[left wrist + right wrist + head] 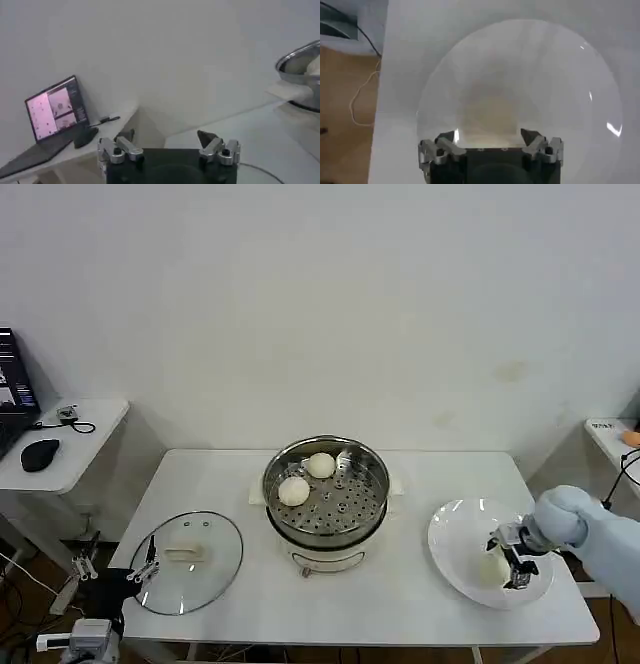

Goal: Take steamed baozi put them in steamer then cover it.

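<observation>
While two steamed baozi [306, 478] are already sitting in the steamer [326, 493], the right gripper [510, 565] is reaching over the white plate [455, 534], jaws spread around one soft, easily dented bun [492, 568]; a gentle side grasp seems best.

The head camera looked forward and down from well back, taking in the whole table [400, 604]. The left wrist camera sat low behind the left gripper [169, 142], facing level toward the back wall, with the steamer [302, 70] only at the right edge. The right wrist camera looked steeply down past the right gripper [490, 135], close over the plate [580, 75], which the head view shared.
</observation>
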